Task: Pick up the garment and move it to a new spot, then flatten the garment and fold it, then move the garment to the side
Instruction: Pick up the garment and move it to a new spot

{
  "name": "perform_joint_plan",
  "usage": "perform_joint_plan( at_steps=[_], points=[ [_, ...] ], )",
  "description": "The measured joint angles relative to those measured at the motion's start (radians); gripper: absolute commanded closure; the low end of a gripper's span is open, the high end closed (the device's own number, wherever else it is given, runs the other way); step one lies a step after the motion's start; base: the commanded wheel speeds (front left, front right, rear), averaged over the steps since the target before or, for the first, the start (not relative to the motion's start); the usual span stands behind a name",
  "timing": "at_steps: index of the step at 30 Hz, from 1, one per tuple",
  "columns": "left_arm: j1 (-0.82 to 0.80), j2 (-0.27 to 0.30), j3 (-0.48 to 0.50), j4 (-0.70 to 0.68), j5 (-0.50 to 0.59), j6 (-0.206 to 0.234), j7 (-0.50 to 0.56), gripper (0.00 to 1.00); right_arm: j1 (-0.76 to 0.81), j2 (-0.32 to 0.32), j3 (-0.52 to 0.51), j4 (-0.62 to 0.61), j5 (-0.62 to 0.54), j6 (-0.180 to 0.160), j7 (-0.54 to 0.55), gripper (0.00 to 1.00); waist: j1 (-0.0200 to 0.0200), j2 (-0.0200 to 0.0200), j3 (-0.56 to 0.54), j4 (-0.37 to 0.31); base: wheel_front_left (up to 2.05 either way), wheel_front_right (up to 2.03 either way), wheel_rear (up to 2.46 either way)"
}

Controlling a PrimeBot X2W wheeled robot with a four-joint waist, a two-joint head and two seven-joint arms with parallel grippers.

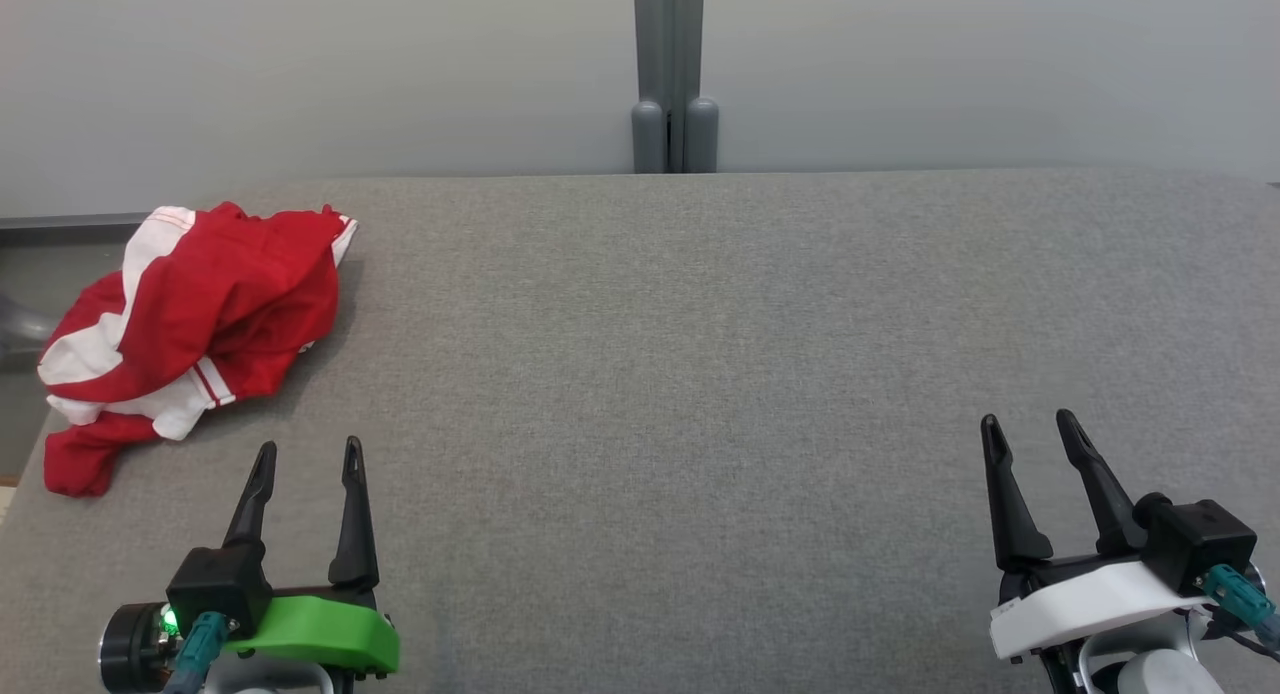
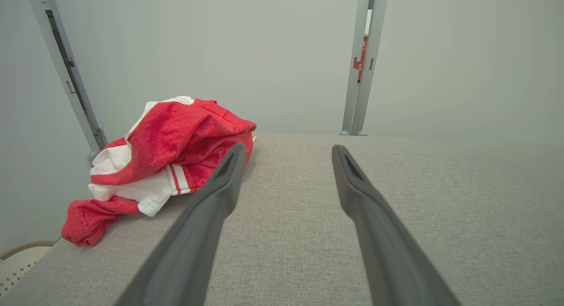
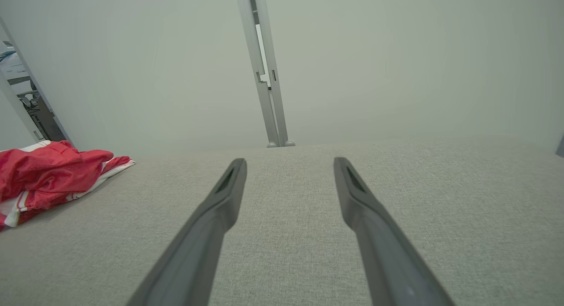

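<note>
The grey fabric-covered table (image 1: 700, 374) holds a crumpled red-and-white cloth garment (image 1: 190, 324) at its left edge, just beyond the left gripper (image 1: 308, 446). Both it and the right gripper (image 1: 1027, 419) gape empty. A shallow pinch could nudge the heap overboard.

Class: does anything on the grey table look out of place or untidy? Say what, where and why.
The red and white garment lies crumpled in a heap at the far left corner of the table, one red end at the very edge. Nothing else stands out.
</note>
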Motion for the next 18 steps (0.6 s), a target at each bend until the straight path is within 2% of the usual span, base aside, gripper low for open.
perform_joint_plan(
  at_steps=[9, 18],
  points=[
    [-0.004, 0.002, 0.037, -0.004, 0.01, 0.005, 0.0, 0.0, 0.006, 0.007, 0.019, 0.001, 0.002, 0.0, 0.0, 0.0, 0.0, 0.0, 0.002, 0.085, 0.0, 0.0, 0.0],
    [-0.002, 0.002, 0.058, -0.003, 0.022, 0.009, 0.0, 0.0, 0.012, 0.009, 0.019, 0.002, 0.003, 0.0, 0.0, 0.0, 0.0001, 0.0, 0.009, 0.206, 0.0, 0.0, 0.0]
  ],
)
